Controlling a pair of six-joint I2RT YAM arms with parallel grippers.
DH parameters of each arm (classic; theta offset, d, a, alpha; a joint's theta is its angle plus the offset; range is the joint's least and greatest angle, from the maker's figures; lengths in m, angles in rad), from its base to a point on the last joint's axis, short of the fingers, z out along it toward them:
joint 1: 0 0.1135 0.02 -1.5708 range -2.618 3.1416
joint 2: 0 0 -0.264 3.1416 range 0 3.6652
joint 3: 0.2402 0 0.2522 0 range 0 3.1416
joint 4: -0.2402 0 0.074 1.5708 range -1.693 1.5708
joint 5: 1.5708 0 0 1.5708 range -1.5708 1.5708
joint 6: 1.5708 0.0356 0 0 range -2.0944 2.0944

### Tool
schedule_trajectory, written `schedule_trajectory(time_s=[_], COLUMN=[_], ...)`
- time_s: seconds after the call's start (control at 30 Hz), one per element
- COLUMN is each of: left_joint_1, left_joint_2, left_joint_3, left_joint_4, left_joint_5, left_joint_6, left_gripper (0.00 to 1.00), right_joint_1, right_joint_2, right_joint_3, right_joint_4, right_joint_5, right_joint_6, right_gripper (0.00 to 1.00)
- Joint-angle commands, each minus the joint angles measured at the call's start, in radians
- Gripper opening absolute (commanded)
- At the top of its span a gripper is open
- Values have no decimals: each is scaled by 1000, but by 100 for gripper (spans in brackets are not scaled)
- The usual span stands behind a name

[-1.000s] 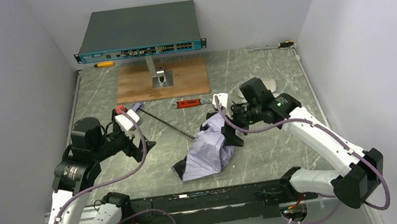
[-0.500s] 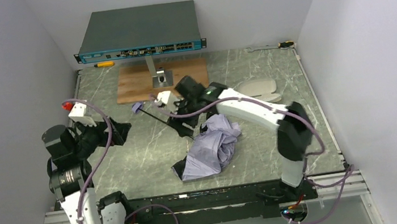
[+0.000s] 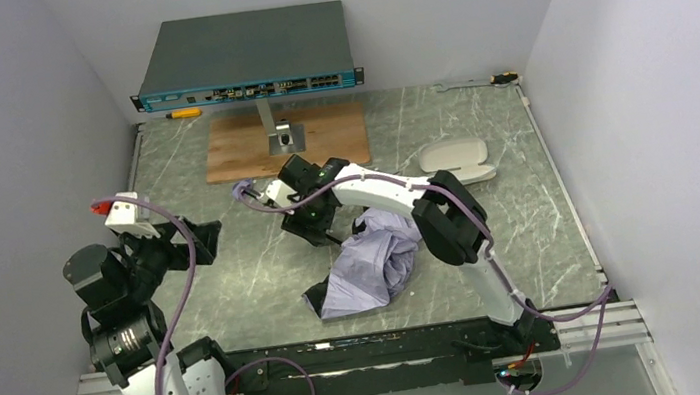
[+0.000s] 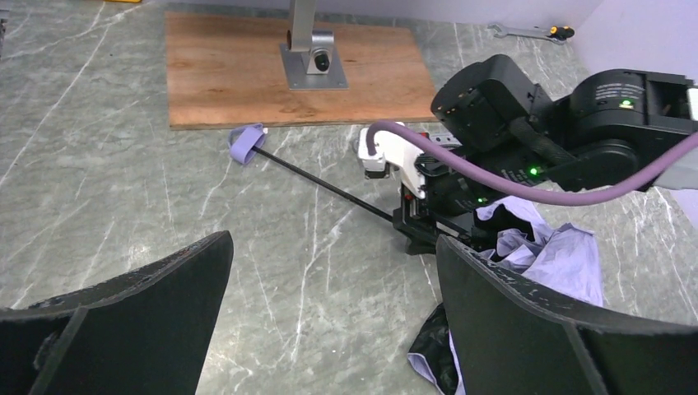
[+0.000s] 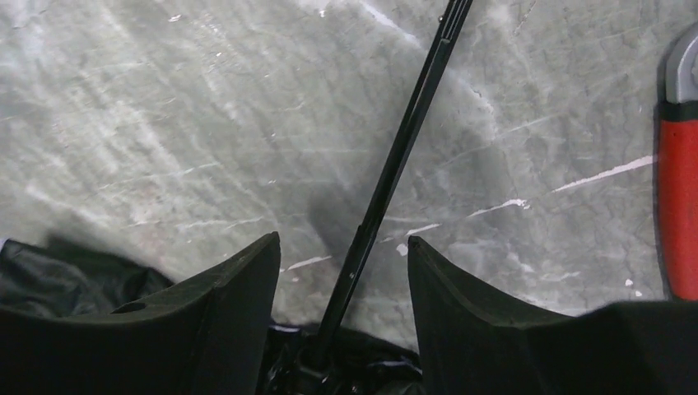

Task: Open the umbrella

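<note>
Now the umbrella (image 3: 374, 260) lies closed on the tabletop (image 3: 234, 272), its shaft (image 5: 394, 164) pointing far-left. The right hand (image 5: 342, 247), nearer, straddles the shaft, spread, not yet pinching; the left hand (image 4: 333, 247) hangs spread, apart.

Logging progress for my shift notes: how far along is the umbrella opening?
Done: the shaft looks extended. In hand: the right gripper straddles it beside the canopy, jaws not yet closed; the left gripper hangs open, off to the side. Left: the canopy lies crumpled on the table, unopened.
</note>
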Motion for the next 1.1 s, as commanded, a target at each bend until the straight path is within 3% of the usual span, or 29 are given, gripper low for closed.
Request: schedule_trajectory(time_s=[0.0,0.23,0.4,0.53,0.73,0.97,1.07], left_joint_1=[8,8,8,8,8,8,8], left_joint_2=[-13,-8,-1,-3,47,102,101], left_joint_3=[38,58,71,89,221,323,287], left_joint_4=[-18,-3,21,67,190,316,336], left_joint_5=[7,-16,-21,-58,96,131,126], left_joint_6=[8,9,4,-40,-153,-248,-269], left_gripper=[98,99,100,100,100,100,100], right_joint_1=[-3,-17,-19,-19,-40,-239,-287], right_joint_2=[50,46,-21,-174,-454,-773,-913], right_joint_3=[65,-8,-91,-164,-254,-387,-431], right_joint_4=[-39,-56,-30,67,281,686,763], right_joint_5=[20,-103,-172,-261,-346,-388,-325], right_joint_6=[7,87,112,91,131,413,405], right_gripper=[58,42,0,0,0,0,0])
